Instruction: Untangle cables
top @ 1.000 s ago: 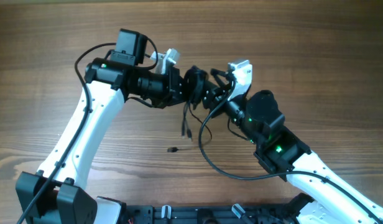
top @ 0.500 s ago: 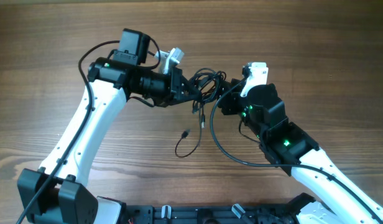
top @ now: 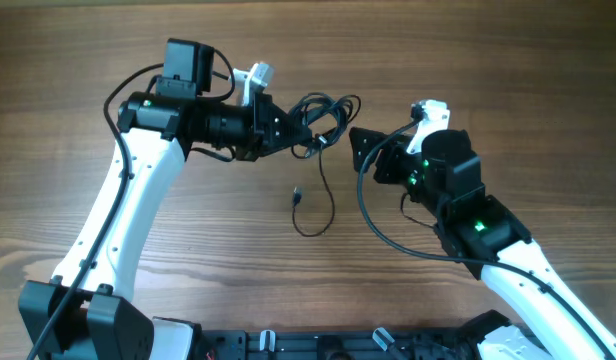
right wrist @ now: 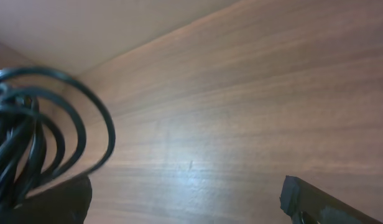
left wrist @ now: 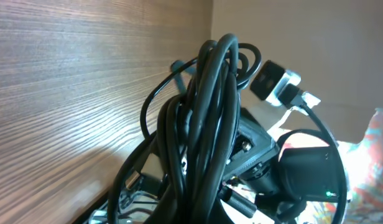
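The cables [top: 326,112] are a knotted black bundle lifted above the wooden table, and my left gripper [top: 296,135] is shut on it. One loose strand [top: 326,205] curls down onto the table and ends in a small plug [top: 298,196]. In the left wrist view the cables [left wrist: 210,112] fill the middle and hide the jaws. My right gripper [top: 367,156] stands open just right of the bundle and touches nothing. In the right wrist view, the cables' loops [right wrist: 51,124] hang at the far left, outside the wide-open right gripper [right wrist: 185,202].
The table [top: 508,60] is bare brown wood. A thick black wire [top: 388,240] belonging to the right arm loops out over the table. A black rail [top: 318,345] runs along the front edge between the two arm bases.
The right gripper has let go of the bundle, opened wide and drawn back to the right. The left arm has carried the bundle up and left, and one strand now trails onto the table.
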